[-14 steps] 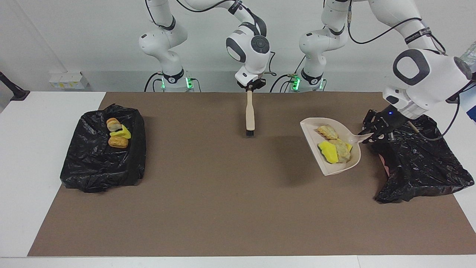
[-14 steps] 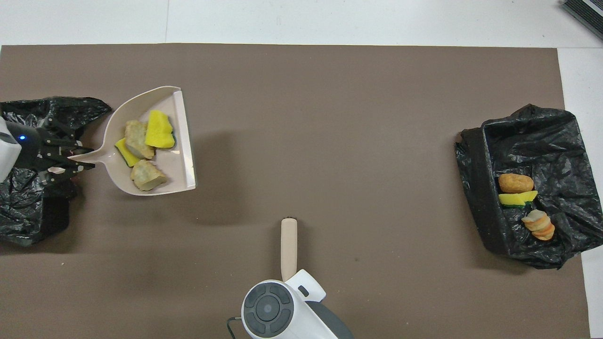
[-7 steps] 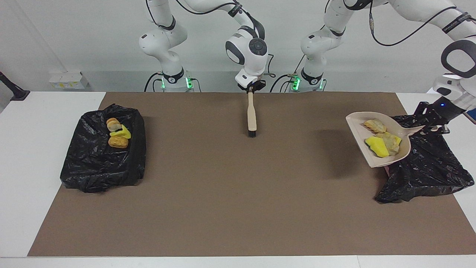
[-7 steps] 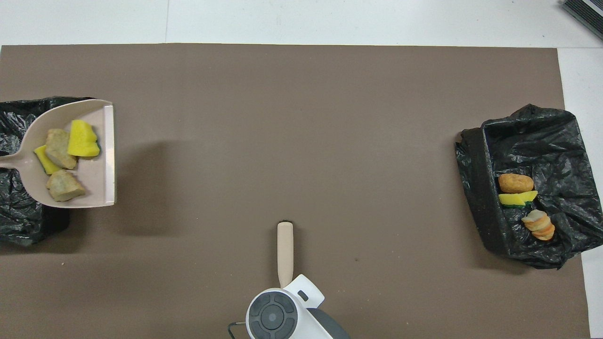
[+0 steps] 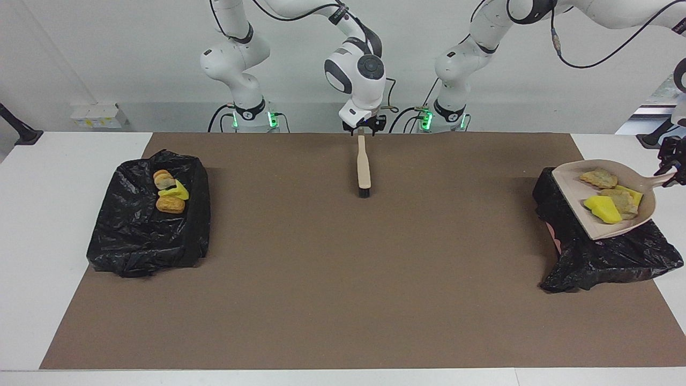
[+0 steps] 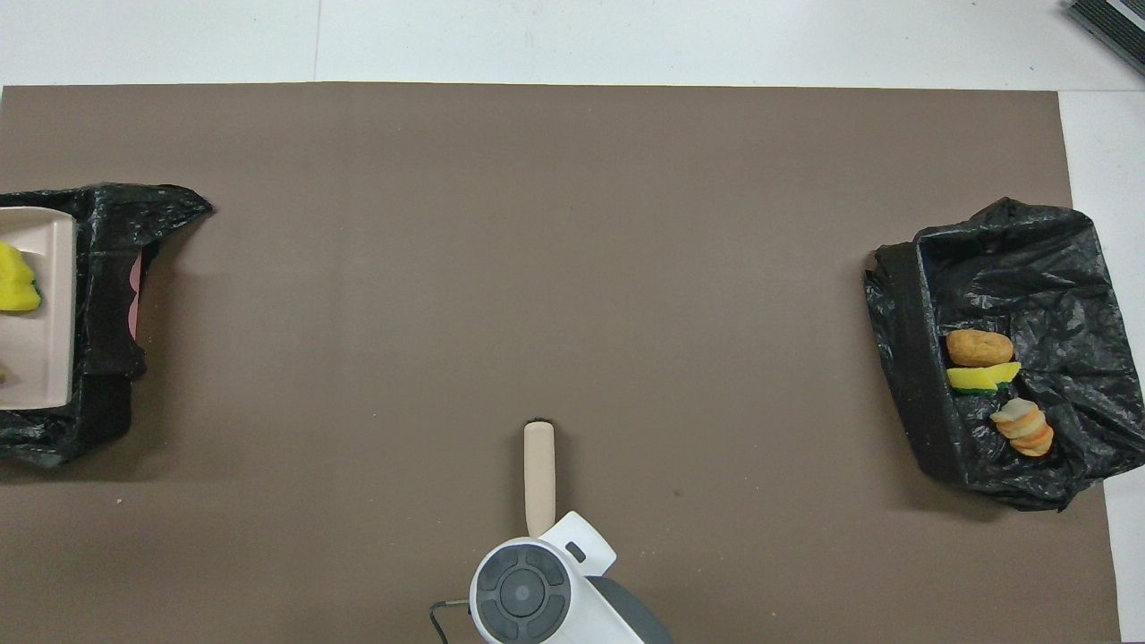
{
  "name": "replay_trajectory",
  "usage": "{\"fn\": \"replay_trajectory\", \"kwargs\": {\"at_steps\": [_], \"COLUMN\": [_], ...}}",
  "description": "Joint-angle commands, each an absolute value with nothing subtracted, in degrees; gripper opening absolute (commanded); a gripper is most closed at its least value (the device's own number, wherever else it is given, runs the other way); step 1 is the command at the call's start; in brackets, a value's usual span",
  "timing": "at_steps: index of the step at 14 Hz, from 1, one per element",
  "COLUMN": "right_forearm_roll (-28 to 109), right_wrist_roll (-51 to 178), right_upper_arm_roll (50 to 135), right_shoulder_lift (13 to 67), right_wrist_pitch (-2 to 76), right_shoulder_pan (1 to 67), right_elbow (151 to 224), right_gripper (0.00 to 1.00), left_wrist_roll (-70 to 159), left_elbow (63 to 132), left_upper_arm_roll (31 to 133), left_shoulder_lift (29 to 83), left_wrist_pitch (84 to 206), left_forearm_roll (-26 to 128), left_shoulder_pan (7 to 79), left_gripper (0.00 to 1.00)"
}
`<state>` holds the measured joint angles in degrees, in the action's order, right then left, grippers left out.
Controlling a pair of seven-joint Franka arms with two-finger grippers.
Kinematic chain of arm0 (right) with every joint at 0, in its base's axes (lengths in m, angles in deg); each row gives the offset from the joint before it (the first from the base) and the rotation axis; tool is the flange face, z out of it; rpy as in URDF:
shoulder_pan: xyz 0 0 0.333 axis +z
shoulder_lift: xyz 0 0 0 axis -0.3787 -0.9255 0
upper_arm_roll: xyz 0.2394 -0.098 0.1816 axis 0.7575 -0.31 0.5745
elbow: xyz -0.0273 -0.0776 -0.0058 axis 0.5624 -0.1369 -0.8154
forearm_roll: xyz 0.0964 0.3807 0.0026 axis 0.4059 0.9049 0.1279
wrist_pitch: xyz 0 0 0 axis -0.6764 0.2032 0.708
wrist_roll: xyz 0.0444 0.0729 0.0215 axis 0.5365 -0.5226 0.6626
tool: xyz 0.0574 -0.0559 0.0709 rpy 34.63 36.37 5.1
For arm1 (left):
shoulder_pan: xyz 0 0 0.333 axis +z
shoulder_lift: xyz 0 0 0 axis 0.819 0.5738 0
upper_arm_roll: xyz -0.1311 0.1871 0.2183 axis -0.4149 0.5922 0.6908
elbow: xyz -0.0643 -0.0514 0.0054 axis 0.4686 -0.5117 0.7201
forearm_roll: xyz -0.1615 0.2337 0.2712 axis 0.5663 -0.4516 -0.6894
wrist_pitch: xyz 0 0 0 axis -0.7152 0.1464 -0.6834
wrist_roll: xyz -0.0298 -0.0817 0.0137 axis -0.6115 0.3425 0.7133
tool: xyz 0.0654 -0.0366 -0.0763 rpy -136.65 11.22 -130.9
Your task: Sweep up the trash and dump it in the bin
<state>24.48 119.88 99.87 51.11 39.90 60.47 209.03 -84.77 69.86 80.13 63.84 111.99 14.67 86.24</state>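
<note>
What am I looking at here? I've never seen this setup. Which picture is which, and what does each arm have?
Two white robot arms work at a table with a brown mat. One picture faces them from across the table; the other looks down from above their end. The left pincer is shut on the handle of a beige dustpan carrying yellow and tan trash pieces, over a black-lined bin at the left arm's end. The right pincer is at the handle end of a brush lying mid-table. A second bin holds three more pieces.
</note>
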Motion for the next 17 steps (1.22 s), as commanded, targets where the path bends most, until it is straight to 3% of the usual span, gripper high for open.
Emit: {"fn": "replay_trajectory", "kwargs": {"at_steps": [1, 6, 11, 15, 17], "right_forearm_roll": [24.88, 14.60, 10.20, 6.96, 2.66], "right_wrist_roll": [117.19, 116.13, 111.50, 96.66, 93.47], "right_upper_arm_roll": [99.82, 99.82, 99.73, 99.11, 99.29], "right_shoulder_lift": [49.83, 52.64, 54.48, 55.81, 54.94], "right_wrist_pitch": [40.05, 37.43, 25.82, 14.15, 8.52], "right_shoulder_pan": [52.61, 41.87, 32.73, 25.00, 24.19], "right_elbow": [204.75, 197.98, 186.12, 177.08, 172.49], "right_gripper": [1.00, 1.00, 1.00, 1.00, 1.00], "left_wrist_roll": [-85.50, -77.33, -67.41, -66.25, -66.25], "left_elbow": [68.03, 73.91, 82.09, 82.27, 82.97], "left_upper_arm_roll": [79.99, 79.90, 79.90, 79.90, 79.90], "left_shoulder_lift": [65.03, 62.93, 58.09, 56.16, 54.40], "left_wrist_pitch": [116.57, 120.37, 120.03, 119.76, 120.02], "left_forearm_roll": [7.40, -9.48, -22.60, -29.20, -32.53], "left_shoulder_pan": [86.89, 83.38, 78.55, 77.75, 78.10], "left_gripper": [0.00, 0.00, 0.00, 0.00, 0.00]}}
